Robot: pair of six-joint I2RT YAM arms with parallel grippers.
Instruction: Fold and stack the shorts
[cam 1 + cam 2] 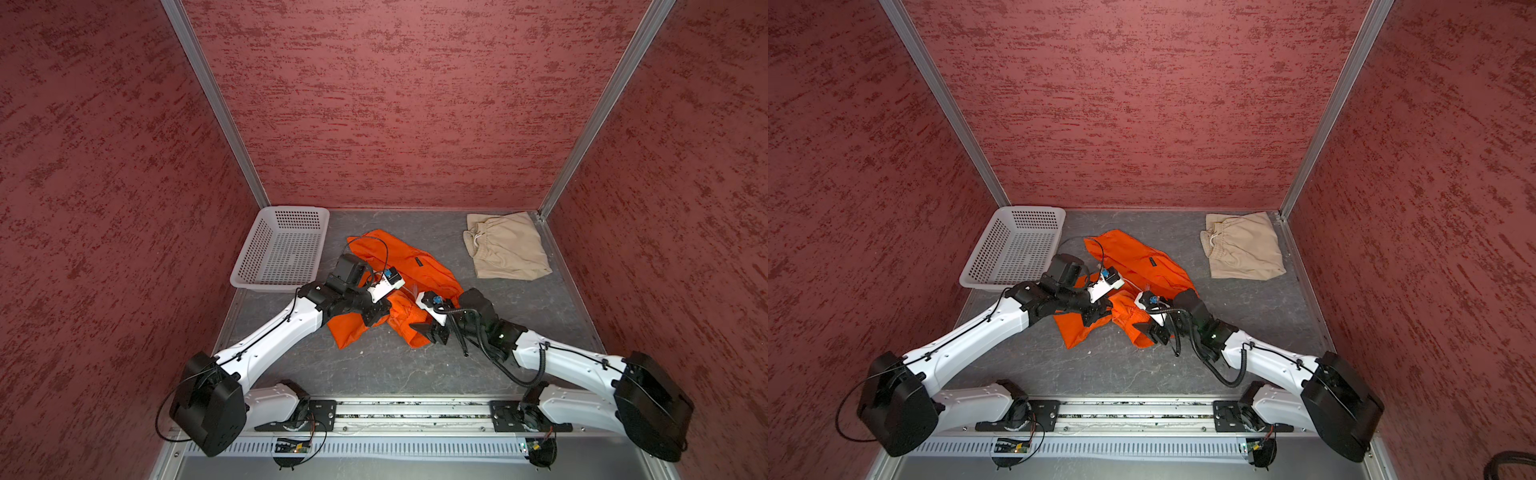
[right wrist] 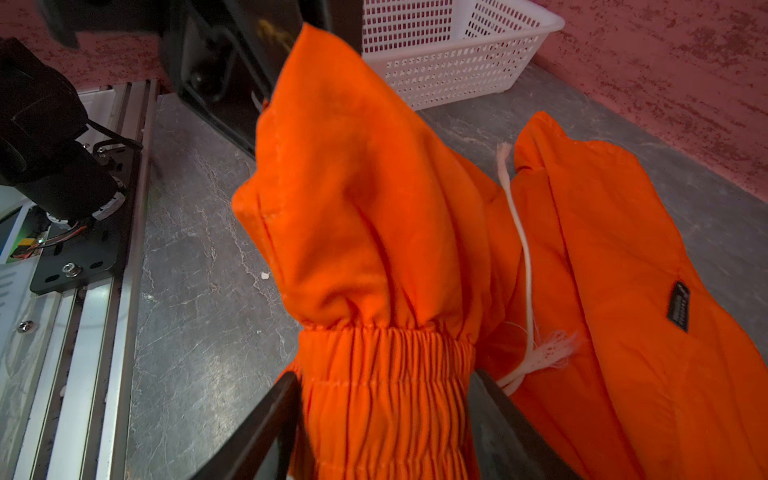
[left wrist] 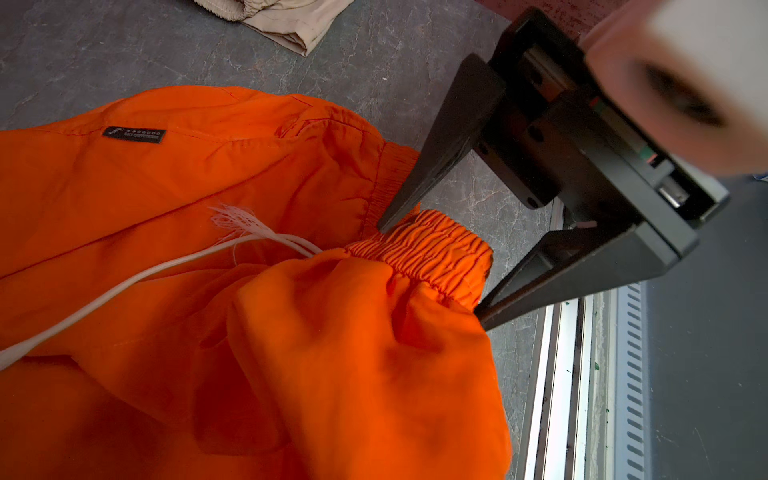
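Orange shorts (image 1: 415,266) lie crumpled in the middle of the worktop (image 1: 374,374), between the white basket (image 1: 253,249) and the folded beige shorts (image 1: 507,249) in the far right corner. The left gripper (image 1: 375,319) has its fingers clenched on a pinch of orange cloth, holding it raised. The right gripper (image 2: 384,374) has its fingers spread astride the gathered waistband, touching both edges. A white drawstring (image 3: 124,282) trails loose.

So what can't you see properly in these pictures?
Left fingers: mostly behind the orange shorts in the right wrist view.
Tan shorts: cut off by the left wrist view's edge.
Black label: writing too small in every view.
Right fingers: squeezing the waistband or not, unclear.
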